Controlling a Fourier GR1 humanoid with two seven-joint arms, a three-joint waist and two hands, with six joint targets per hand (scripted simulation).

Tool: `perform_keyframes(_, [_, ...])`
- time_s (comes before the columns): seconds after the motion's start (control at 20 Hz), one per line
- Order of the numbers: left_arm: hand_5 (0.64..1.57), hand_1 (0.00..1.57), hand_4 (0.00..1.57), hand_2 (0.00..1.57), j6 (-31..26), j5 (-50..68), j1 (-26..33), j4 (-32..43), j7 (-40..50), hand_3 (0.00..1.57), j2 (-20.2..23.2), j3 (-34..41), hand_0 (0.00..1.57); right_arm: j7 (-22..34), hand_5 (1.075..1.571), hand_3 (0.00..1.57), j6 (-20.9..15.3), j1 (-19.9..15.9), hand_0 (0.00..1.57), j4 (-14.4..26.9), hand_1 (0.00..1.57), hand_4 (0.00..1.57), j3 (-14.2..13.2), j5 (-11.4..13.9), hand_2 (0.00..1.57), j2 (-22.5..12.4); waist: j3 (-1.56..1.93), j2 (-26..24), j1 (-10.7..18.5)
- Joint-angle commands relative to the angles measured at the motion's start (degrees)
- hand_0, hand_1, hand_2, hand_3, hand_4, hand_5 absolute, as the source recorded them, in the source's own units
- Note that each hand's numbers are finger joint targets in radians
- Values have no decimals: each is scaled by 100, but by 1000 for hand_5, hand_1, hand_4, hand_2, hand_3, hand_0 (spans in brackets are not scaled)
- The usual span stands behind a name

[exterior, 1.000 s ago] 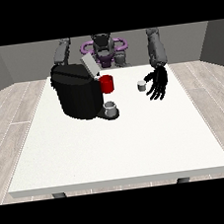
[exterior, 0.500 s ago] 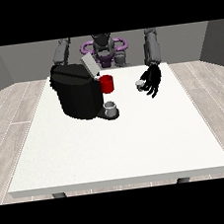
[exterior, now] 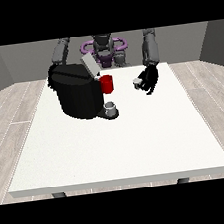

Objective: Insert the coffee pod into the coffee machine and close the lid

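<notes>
Your hand at the view's right (exterior: 149,78) is holding the pod (exterior: 138,83) above the table (exterior: 137,140), right of the machine (exterior: 79,93), its lid (exterior: 89,65) standing open.

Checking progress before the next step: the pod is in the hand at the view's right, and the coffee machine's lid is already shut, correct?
Not quite. The front view shows the coffee machine's lid tilted up, open. The rest holds: the hand at the view's right holds the pod.

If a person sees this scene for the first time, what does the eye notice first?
First comes the black coffee machine at the table's far left, its lid standing open, with a red part on its front and a grey cup below that. Next is the hand at the view's right, curled around a small pale coffee pod.
</notes>
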Motion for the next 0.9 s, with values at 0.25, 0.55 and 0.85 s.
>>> perform_keyframes(0.25, [1571,1443,612,1421,-269,114,-76,9,-215,1310,-369,76,1443,-182,1571,0,-128,55,0,506,0,283,-123,-27,0,5,-33,-394,315])
perform_keyframes(0.55, [1571,1404,602,1377,-653,179,-478,-224,103,1284,-428,141,1404,-90,1571,0,113,-83,0,646,0,219,-153,-51,0,-268,-33,-537,288])
perform_keyframes(0.85, [1571,1193,573,1249,-1345,604,-966,-577,861,1297,-646,366,1193,-94,1571,0,-25,75,0,806,0,335,-191,-105,0,-101,-31,-1018,399])
